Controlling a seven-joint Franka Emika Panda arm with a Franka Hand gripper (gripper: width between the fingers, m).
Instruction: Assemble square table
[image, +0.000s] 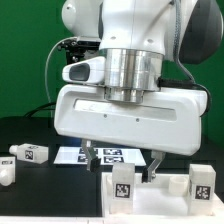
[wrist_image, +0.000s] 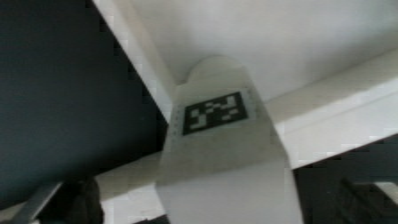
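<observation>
The white square tabletop (image: 160, 207) lies at the front, and its raised rim shows in the wrist view (wrist_image: 311, 45). One white leg (image: 122, 186) with a black-and-white tag stands upright on it, near a corner. It fills the middle of the wrist view (wrist_image: 217, 140). My gripper (image: 122, 163) hangs over this leg, open, with a finger on each side; one dark finger (wrist_image: 68, 200) stands clear of the leg. A second tagged leg (image: 200, 181) stands on the tabletop at the exterior view's right. Two loose legs (image: 30, 152) (image: 5, 172) lie at the left.
The marker board (image: 105, 155) lies flat on the black table behind the gripper. A green backdrop closes the back. The arm's large white body hides the middle of the scene.
</observation>
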